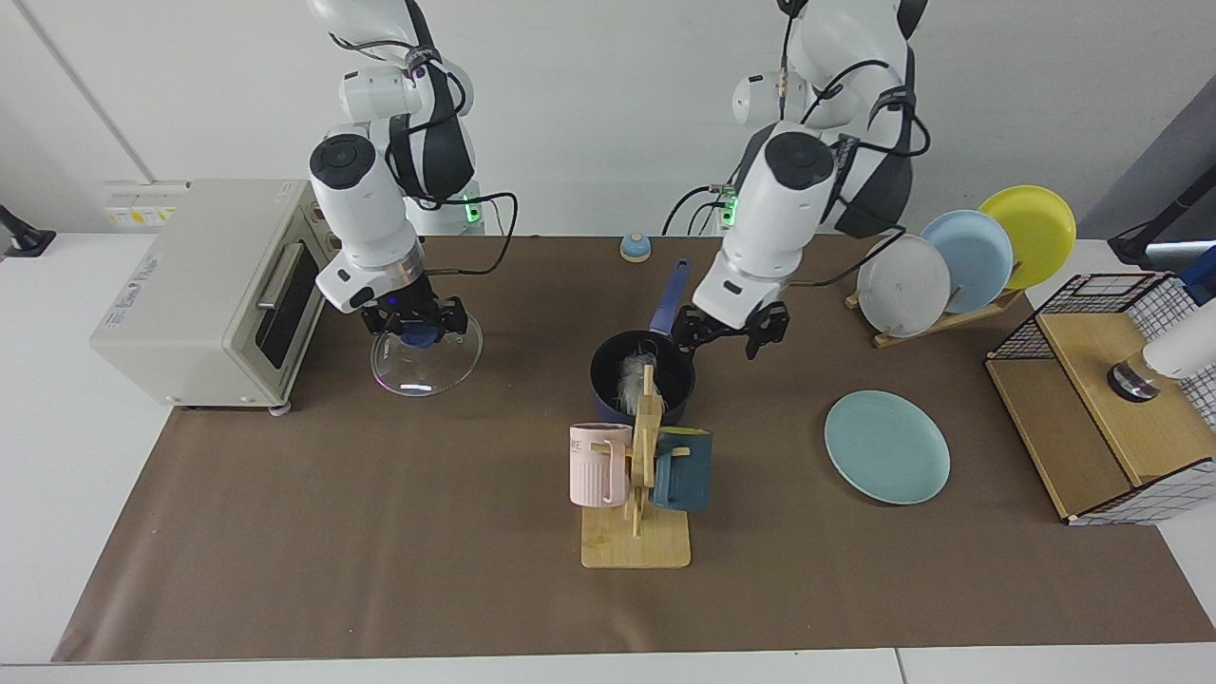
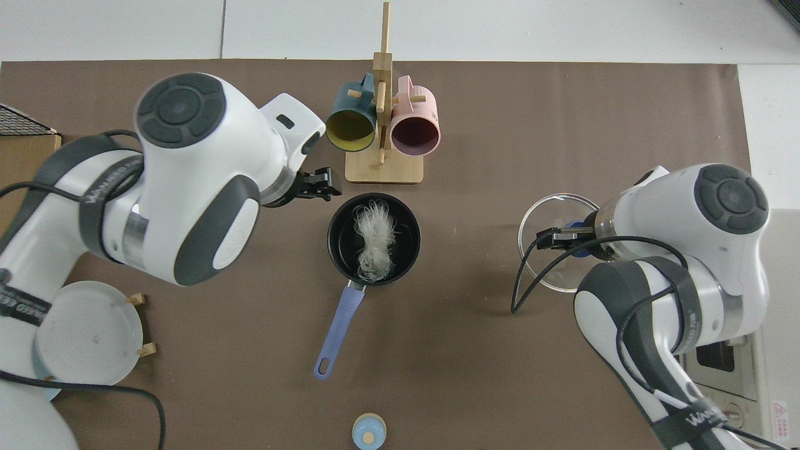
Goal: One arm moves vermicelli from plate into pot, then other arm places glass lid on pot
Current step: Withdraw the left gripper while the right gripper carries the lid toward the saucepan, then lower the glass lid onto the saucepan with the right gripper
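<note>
vermicelli in pot, right gripper gripping glass lid

You have white vermicelli in a dark navy pot with a black inside and a blue handle. The plate is pale teal-green. The glass lid is clear with a blue knob. The counter is covered in brown.
</note>
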